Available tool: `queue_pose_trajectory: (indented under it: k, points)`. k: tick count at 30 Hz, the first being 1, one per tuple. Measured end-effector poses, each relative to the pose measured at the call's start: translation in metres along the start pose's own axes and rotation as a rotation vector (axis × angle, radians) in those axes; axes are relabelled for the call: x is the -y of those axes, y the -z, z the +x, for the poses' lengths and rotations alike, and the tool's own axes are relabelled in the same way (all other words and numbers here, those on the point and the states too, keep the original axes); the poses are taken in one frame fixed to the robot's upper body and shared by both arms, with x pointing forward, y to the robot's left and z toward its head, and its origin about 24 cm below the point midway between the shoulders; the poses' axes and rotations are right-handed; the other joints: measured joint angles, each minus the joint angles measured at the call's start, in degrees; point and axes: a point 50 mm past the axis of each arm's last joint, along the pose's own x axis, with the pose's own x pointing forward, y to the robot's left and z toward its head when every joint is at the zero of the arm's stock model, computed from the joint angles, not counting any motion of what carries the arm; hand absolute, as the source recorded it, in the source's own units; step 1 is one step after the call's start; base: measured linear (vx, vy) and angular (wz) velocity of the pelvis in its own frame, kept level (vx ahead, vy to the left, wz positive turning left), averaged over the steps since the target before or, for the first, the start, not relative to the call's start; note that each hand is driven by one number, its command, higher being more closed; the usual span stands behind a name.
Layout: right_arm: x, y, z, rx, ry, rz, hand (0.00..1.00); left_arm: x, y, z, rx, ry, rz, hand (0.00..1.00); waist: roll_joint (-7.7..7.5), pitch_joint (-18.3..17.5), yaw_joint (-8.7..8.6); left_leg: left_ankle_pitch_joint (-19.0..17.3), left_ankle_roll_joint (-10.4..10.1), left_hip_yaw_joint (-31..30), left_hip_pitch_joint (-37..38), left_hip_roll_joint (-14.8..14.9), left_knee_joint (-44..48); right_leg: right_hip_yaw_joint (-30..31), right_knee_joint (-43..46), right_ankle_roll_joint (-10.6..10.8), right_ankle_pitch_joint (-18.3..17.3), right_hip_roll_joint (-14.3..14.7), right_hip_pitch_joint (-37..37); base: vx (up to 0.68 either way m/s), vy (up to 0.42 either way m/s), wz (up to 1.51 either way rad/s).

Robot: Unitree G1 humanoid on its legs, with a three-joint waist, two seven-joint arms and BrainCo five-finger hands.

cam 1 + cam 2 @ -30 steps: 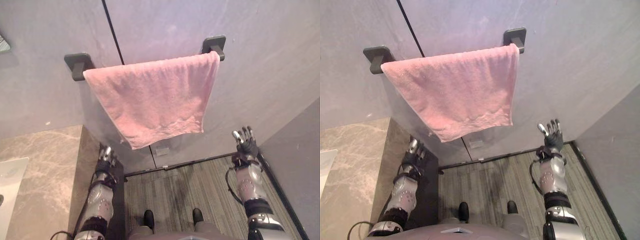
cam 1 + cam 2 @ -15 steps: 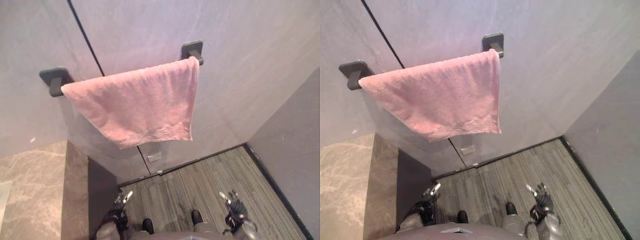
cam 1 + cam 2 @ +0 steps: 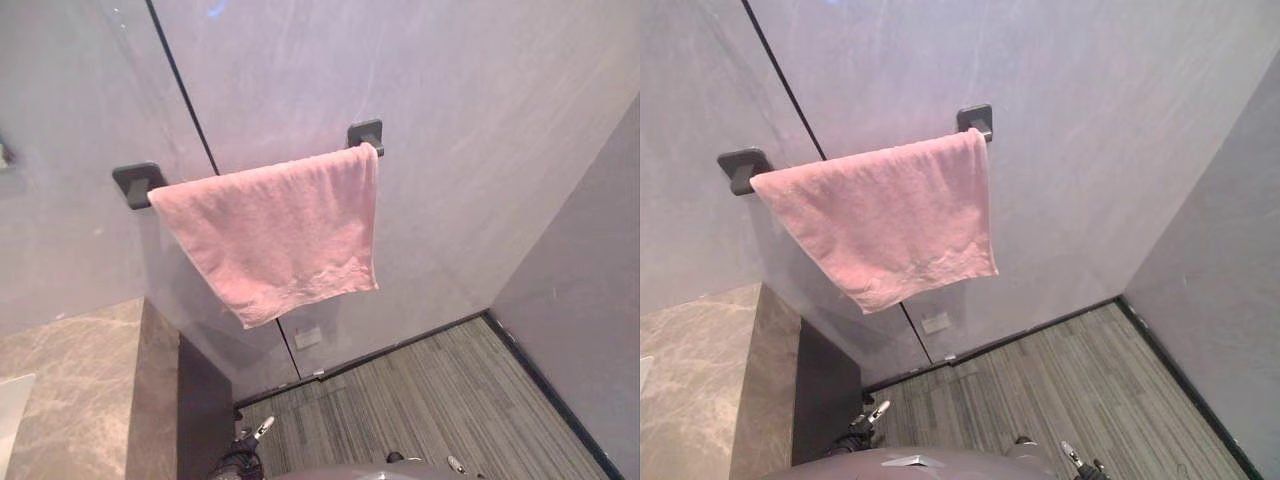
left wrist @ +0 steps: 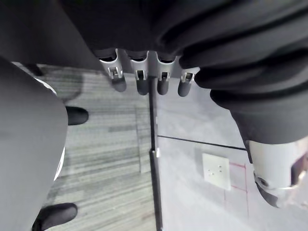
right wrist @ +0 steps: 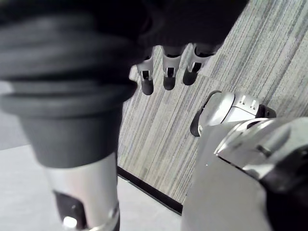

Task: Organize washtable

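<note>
Pink towel (image 3: 275,240), where do we find it?

We see it draped on the grey wall (image 3: 470,150), spread between the left bracket (image 3: 138,183) and the right bracket (image 3: 366,132). Its lower edge slants down to a corner on our left.

And the washtable?

We have the marble counter (image 3: 70,390) low on our left, below the towel and well apart from it. A small wall plate (image 3: 308,337) sits under the towel, and the striped floor (image 3: 430,390) runs off to our right.

What of our hands?

Our left hand (image 4: 141,84) hangs down beside the counter's dark side, fingers straight and slack, closed on nothing. Our right hand (image 5: 169,79) hangs over the striped floor with its fingers just as loose, and its thumb stands apart from them.
</note>
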Motion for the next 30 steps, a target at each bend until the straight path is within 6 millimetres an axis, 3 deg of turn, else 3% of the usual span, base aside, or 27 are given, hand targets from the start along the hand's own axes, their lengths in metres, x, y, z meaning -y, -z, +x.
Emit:
queue_pose_trajectory:
  k: [4, 6, 9, 10, 11, 12, 13, 14, 17, 19, 20, 21, 22, 23, 24, 26, 28, 30]
  points:
    - [-0.005, -0.001, 0.001, -0.008, -0.023, -0.073, 0.00, -0.002, -0.006, 0.001, 0.028, 0.007, 0.037, 0.00, -0.07, 0.37, -0.02, -3.66, -0.95, -4.79, -7.77, 1.46, 10.34, -3.16, 4.58, -1.30, -1.99, 0.82, -2.91, -0.10, -0.085, 0.53]
    - [-0.012, -0.009, 0.003, 0.012, -0.044, -0.115, 0.00, -0.004, -0.013, 0.001, 0.062, -0.006, 0.049, 0.00, 0.46, 1.73, 0.04, -2.84, -1.82, -8.23, -10.45, 2.39, 13.51, -5.49, 8.28, -2.64, -3.26, 2.11, -3.97, -0.12, -0.157, 0.73]
    - [-0.026, -0.020, 0.005, 0.055, -0.080, -0.148, 0.00, -0.009, -0.020, 0.000, 0.103, -0.042, 0.056, 0.00, 0.51, 3.15, -0.23, 2.02, -4.30, -16.84, -16.56, 3.69, 13.13, -10.74, 15.26, -6.78, -7.03, 5.28, -8.88, -0.24, -0.262, 1.46]
    - [-0.028, -0.019, 0.005, 0.059, -0.080, -0.146, 0.00, -0.012, -0.025, 0.001, 0.119, -0.055, 0.060, 0.00, -0.32, 3.27, -0.72, 7.80, -4.26, -17.06, -16.23, 3.61, 7.04, -14.25, 14.79, -8.10, -6.79, 4.05, -10.06, -0.03, -0.167, 2.43]
    - [-0.030, -0.024, 0.006, 0.080, -0.077, -0.135, 0.00, -0.007, -0.036, 0.003, 0.159, -0.049, 0.041, 0.00, -0.87, 5.34, -1.19, 1.11, 0.76, -3.76, -18.35, 4.45, 18.61, -20.85, 14.91, -9.05, -6.07, 1.39, -9.45, -0.18, -0.185, 2.78]
    - [-0.033, -0.027, 0.006, 0.104, -0.083, -0.132, 0.00, -0.008, -0.038, 0.003, 0.158, -0.052, 0.057, 0.00, -1.17, 6.03, -1.18, -4.61, 2.72, 3.88, -19.55, 5.72, 30.43, -24.56, 14.76, -9.51, -5.96, -0.35, -8.78, -0.24, -0.167, 2.31]
    - [-0.035, -0.031, 0.006, 0.118, -0.086, -0.128, 0.00, -0.009, -0.036, 0.003, 0.154, -0.050, 0.069, 0.00, -1.38, 6.37, -1.25, -9.13, 1.94, 8.18, -18.63, 7.13, 38.84, -27.44, 13.82, -10.10, -5.61, -0.92, -7.94, -0.46, -0.157, 1.98]
    - [-0.032, -0.033, 0.006, 0.132, -0.076, -0.105, 0.00, -0.010, -0.031, 0.002, 0.134, -0.050, 0.079, 0.00, 0.22, 6.24, -1.36, -13.42, 0.89, 10.15, -15.54, 8.86, 46.75, -31.53, 11.94, -10.73, -4.58, -0.83, -6.33, -0.30, -0.078, 1.55]
    - [-0.026, -0.034, 0.006, 0.137, -0.049, -0.055, 0.00, -0.014, -0.017, -0.001, 0.086, -0.048, 0.111, 0.00, 2.38, 5.29, -1.62, -16.61, -2.73, 7.03, -5.65, 8.85, 53.69, -36.51, 8.94, -12.02, -3.17, 0.20, -5.89, -0.28, 0.027, 1.23]
    - [-0.020, -0.027, 0.005, 0.112, -0.012, 0.034, 0.00, -0.018, -0.008, -0.001, 0.035, -0.040, 0.143, 0.00, 3.22, 4.27, -2.96, -14.22, -5.92, 1.80, 0.65, 9.05, 49.95, -37.18, 6.06, -12.09, -1.47, 1.59, -7.89, -0.32, 0.079, 1.33]
    - [-0.018, -0.025, 0.005, 0.104, 0.006, 0.070, 0.00, -0.018, -0.007, -0.001, 0.024, -0.032, 0.162, 0.00, 3.53, 3.74, -3.77, -6.28, -6.51, 1.18, 4.48, 9.49, 40.66, -37.62, 5.04, -11.90, 1.51, 1.83, -10.07, -0.34, 0.084, 1.28]
    - [-0.017, -0.024, 0.005, 0.100, 0.011, 0.078, 0.00, -0.017, -0.007, -0.001, 0.019, -0.027, 0.185, 0.00, 3.08, 3.57, -4.09, -9.79, -7.85, 1.59, 5.56, 8.78, 35.85, -38.18, 4.31, -11.76, 3.68, 1.82, -11.05, -0.27, 0.088, 0.94]
    - [-0.022, -0.020, 0.005, 0.085, 0.006, 0.100, 0.00, -0.021, -0.008, -0.001, 0.012, -0.030, 0.220, 0.00, 2.37, 2.98, -4.44, -12.19, -5.01, 4.12, 5.75, 8.81, 31.94, -38.55, 1.80, -11.14, 5.31, 2.12, -11.58, -0.21, 0.120, 0.66]
    - [-0.023, -0.013, 0.004, 0.060, 0.008, 0.102, 0.00, -0.024, -0.012, 0.000, 0.017, -0.027, 0.276, 0.00, 1.61, 2.13, -4.61, -15.01, -4.05, 6.68, 6.12, 8.95, 27.97, -38.74, -1.35, -10.85, 7.01, 2.52, -11.80, -0.23, 0.135, 0.64]
    - [-0.023, -0.012, 0.004, 0.055, 0.008, 0.084, 0.00, -0.025, -0.024, 0.003, 0.049, -0.020, 0.326, 0.00, 1.11, 1.85, -4.48, -18.53, -4.49, 8.00, 7.60, 8.88, 23.52, -39.56, -2.44, -11.59, 11.75, 2.34, -12.27, -0.20, 0.114, 0.45]
    - [-0.027, -0.018, 0.005, 0.073, -0.004, 0.017, 0.00, -0.017, -0.047, 0.008, 0.113, 0.006, 0.411, 0.00, 0.80, 1.71, -4.29, -22.05, -5.66, 9.46, 9.07, 7.97, 17.48, -40.07, -1.48, -11.23, 14.61, 1.88, -14.69, -0.20, 0.138, 0.16]
    - [-0.034, -0.020, 0.005, 0.080, -0.023, -0.018, 0.00, -0.010, -0.060, 0.010, 0.160, 0.018, 0.436, 0.00, -0.95, 1.81, -4.30, -22.04, -5.64, 10.68, 10.04, 5.58, 14.91, -39.07, -1.49, -10.74, 16.33, 0.32, -15.10, -0.22, 0.168, -0.01]
    - [-0.039, -0.015, 0.004, 0.075, -0.048, -0.057, 0.00, -0.001, -0.068, 0.009, 0.212, 0.044, 0.456, 0.00, -2.87, 1.64, -4.31, -22.00, -5.52, 11.60, 11.15, 3.23, 13.54, -35.11, -1.73, -8.45, 20.57, -1.66, -14.79, -0.24, 0.266, -0.03]
